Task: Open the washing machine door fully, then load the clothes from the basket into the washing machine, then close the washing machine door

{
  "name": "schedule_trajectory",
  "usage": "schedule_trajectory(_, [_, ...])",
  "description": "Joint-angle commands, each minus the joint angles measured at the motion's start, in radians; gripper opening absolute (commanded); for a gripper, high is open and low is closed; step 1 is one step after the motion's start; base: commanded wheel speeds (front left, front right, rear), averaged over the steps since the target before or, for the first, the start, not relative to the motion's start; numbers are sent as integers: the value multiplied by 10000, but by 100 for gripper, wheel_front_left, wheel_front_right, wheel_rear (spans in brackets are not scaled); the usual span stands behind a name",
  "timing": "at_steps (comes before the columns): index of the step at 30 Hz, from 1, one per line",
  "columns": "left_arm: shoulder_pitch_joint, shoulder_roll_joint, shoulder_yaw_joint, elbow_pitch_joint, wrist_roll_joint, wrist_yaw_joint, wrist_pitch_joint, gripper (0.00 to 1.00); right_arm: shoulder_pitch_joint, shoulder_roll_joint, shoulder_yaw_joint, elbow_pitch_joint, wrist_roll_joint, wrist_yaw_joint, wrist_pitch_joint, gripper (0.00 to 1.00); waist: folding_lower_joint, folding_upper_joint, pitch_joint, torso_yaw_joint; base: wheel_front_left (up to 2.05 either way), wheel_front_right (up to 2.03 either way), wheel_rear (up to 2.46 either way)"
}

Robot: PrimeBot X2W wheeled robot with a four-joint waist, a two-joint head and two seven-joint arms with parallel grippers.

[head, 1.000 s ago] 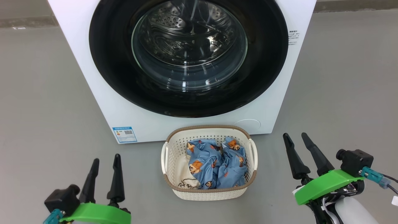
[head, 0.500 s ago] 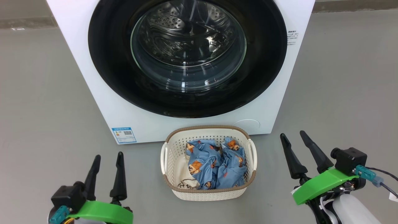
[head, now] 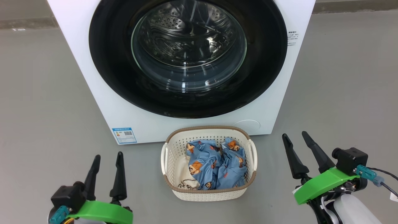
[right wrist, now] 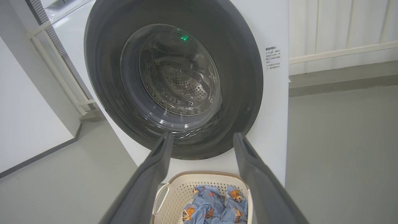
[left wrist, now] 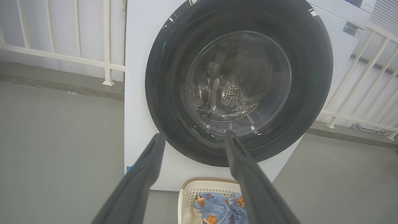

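Washing machine door (head: 188, 53): shut, upper centre; jaws set wide; right gripper (head: 294, 134) placed nearer it than left gripper (head: 108, 155).

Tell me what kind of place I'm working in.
Probably a laundry spot on a balcony or utility area: a washer on a grey floor, a basket of clothes before it, white railing behind.

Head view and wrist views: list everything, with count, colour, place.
basket: one, cream, brown rim, on the floor
clothes: heap, light blue with bears, in the basket
cream cloth: one, black drawing, same basket
washing machine: one, white, behind the basket
washing machine door: one, glossy black, shut
label sticker: one, blue, machine's lower left front
railings: two sections, white, behind the machine
left gripper: one, dark, open, left of basket
right gripper: one, dark, open, right of basket
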Motion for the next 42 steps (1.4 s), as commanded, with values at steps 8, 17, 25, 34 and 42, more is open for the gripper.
schedule_trajectory(8, [-387,96,358,-198,150,16,-135,100,-392,-34,103,-122,-83,58,-124,100,0,0,-20,-11,0,0,0])
schedule_trajectory(17, [-366,83,397,-206,171,18,-136,100,-392,-49,131,-95,-64,58,-124,100,0,0,-45,-32,0,0,0])
schedule_trajectory(25, [-374,71,407,-163,177,11,-136,100,-403,-56,119,-54,-74,58,-124,100,0,0,-58,-41,0,0,0])
schedule_trajectory(34, [-379,63,376,-57,238,35,-136,100,-402,-73,123,-42,-100,58,-124,100,0,0,-100,-48,0,0,0])
schedule_trajectory(42, [-395,70,346,23,303,64,-136,100,-398,-102,170,-30,-92,58,-124,100,0,0,-130,-43,17,17,-33])
